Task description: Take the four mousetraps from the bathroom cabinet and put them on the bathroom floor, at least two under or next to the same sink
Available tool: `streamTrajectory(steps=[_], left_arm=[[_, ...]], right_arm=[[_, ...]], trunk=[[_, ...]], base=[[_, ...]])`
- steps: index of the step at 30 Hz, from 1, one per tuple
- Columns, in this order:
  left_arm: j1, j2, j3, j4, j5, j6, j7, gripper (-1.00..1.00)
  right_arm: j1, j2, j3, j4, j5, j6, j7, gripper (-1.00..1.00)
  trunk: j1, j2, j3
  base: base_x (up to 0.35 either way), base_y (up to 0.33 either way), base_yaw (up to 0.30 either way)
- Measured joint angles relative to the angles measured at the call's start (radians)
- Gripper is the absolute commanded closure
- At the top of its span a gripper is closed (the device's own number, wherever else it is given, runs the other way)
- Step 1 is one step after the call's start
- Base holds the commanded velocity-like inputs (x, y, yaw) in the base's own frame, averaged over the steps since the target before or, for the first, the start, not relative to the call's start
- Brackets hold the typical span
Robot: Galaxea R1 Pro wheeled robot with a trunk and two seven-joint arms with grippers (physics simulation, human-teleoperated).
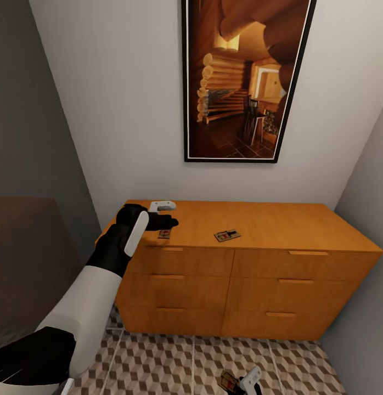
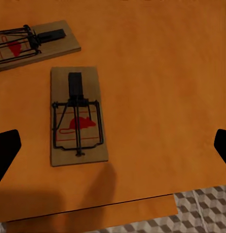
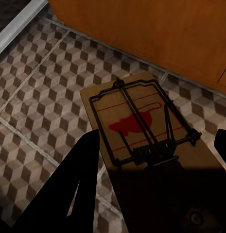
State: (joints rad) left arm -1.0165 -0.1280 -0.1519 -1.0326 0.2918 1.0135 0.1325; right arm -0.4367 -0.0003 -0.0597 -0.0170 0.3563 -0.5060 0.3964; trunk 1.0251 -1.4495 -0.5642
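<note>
Mousetraps are the item under inspection. We count three on the top surface of the cabinet (image 1: pixel 235 258): one mousetrap (image 2: pixel 78 116) near the front left edge, directly below the left gripper (image 1: pixel 168 221), a second behind it and to the left, and a third mousetrap (image 1: pixel 227 235) lying nearer the middle of the top, well apart from the first in the head view. A fourth mousetrap (image 3: pixel 142 127) is held in the right gripper (image 1: pixel 252 379), low over the bathroom floor (image 1: pixel 169 362) in front of the cabinet.

Left jaws: spread wide, the dark fingertips (image 2: pixel 6 150) standing either side of the trap below, touching nothing that we can see. Right jaws: closed on the spring end of the held trap, which hangs over the cube-pattern tiles; we cannot tell whether it touches the floor.

Our judgement of the risks:
- The trap under the left jaws lies flat and thin on the wood. A descent too shallow would close on air; too deep would drive the fingertips into the top.
- It sits close to the front edge, so a sideways nudge could push it off onto the floor.
- The raised wire parts may catch a fingertip and twist the board out of line.
- Releasing the right-hand trap here would leave it by the cabinet; no sink appears in these views.
</note>
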Motion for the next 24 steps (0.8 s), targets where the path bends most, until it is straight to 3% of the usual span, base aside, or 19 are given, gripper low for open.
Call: streamTrajectory(steps=[24], left_arm=[[0.000, 0.021, 0.001, -0.028, -0.003, -0.003, 0.001, -1.00]], right_arm=[[0.000, -0.001, 0.000, 0.000, 0.000, 0.000, 0.000, 1.00]], trunk=[[0.000, 0.000, 0.000]], base=[[0.000, 0.000, 0.000]])
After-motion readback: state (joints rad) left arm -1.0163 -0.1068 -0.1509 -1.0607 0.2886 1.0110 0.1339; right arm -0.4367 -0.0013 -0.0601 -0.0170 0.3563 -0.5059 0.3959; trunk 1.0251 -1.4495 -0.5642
